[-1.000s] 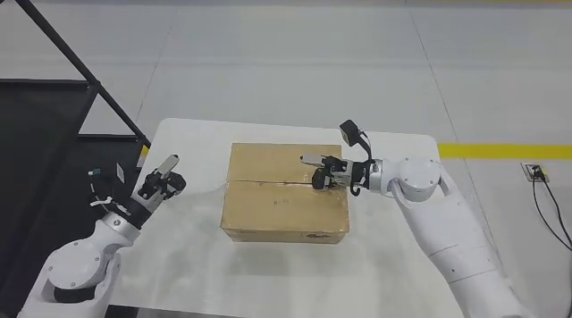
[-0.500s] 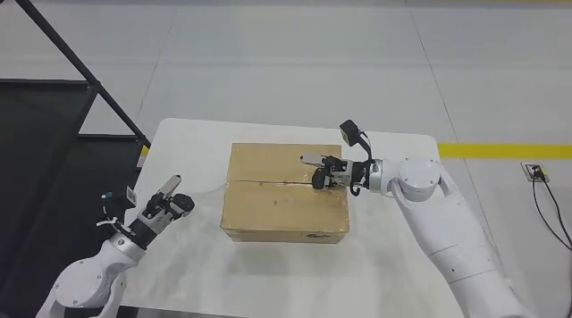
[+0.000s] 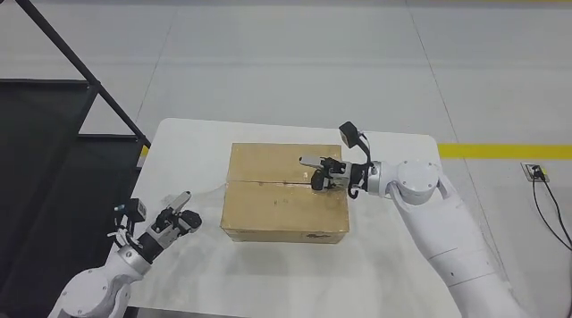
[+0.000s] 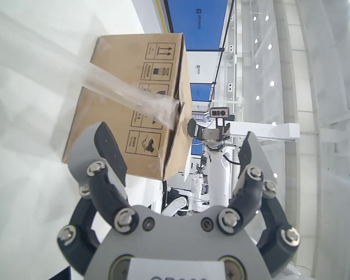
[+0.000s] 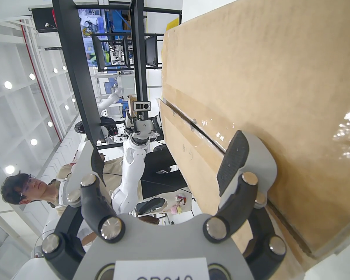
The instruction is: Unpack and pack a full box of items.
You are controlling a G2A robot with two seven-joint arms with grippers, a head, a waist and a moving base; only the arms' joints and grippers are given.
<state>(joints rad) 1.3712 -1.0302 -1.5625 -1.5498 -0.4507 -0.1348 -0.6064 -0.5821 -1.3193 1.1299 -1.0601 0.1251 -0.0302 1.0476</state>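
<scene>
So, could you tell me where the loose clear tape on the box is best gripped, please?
I'd take the tape where it slants off the box end seam, clear of cardboard. Come from that end with the open left pincer, closing across its flat faces.

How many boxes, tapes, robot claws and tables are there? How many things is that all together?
Cardboard box: 1
Strip of clear tape: 1
Claws: 2, the left claw and the right claw
Table: 1
Total: 5
</scene>
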